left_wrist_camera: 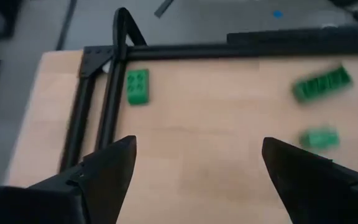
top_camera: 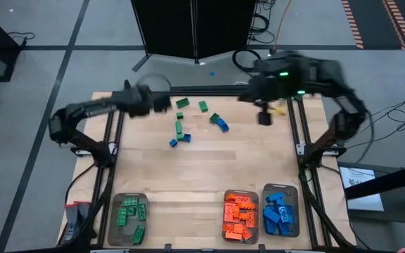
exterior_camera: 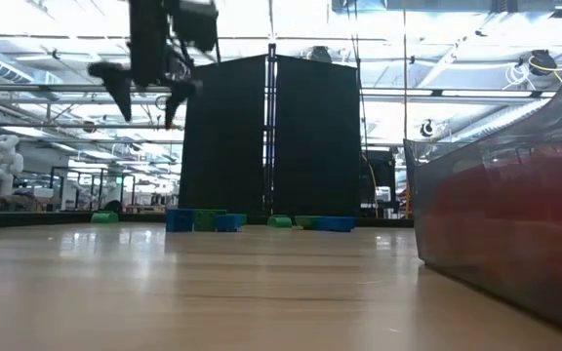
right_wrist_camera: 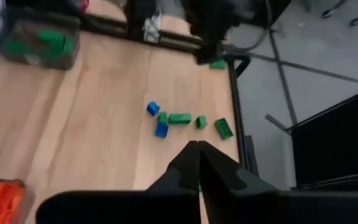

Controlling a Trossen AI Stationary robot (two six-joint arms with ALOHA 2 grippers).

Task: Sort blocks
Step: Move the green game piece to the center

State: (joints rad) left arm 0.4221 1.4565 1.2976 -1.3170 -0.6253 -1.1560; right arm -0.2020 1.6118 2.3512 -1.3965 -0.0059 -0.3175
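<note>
Several loose green and blue blocks (top_camera: pixel 182 102) lie flat on the far middle of the wooden table (top_camera: pixel 202 176); the low view shows them (exterior_camera: pixel 227 222) in a row at the far edge. My left gripper (left_wrist_camera: pixel 197 155) hangs open above the table's far left, to the left of the loose blocks (left_wrist_camera: pixel 137 86), with nothing between its fingers; it also shows in the high view (top_camera: pixel 162 103) and low view (exterior_camera: pixel 144 102). My right gripper (right_wrist_camera: pixel 197 149) is shut and empty, high above the far right (top_camera: pixel 264 116), clear of the blocks (right_wrist_camera: pixel 179 118).
Three clear trays stand along the near edge: one with green blocks (top_camera: pixel 131 218) at the left, one with orange blocks (top_camera: pixel 240 216) and one with blue blocks (top_camera: pixel 280 211) at the right. A black frame (top_camera: pixel 114 140) borders the table. The wide middle of the table is bare wood.
</note>
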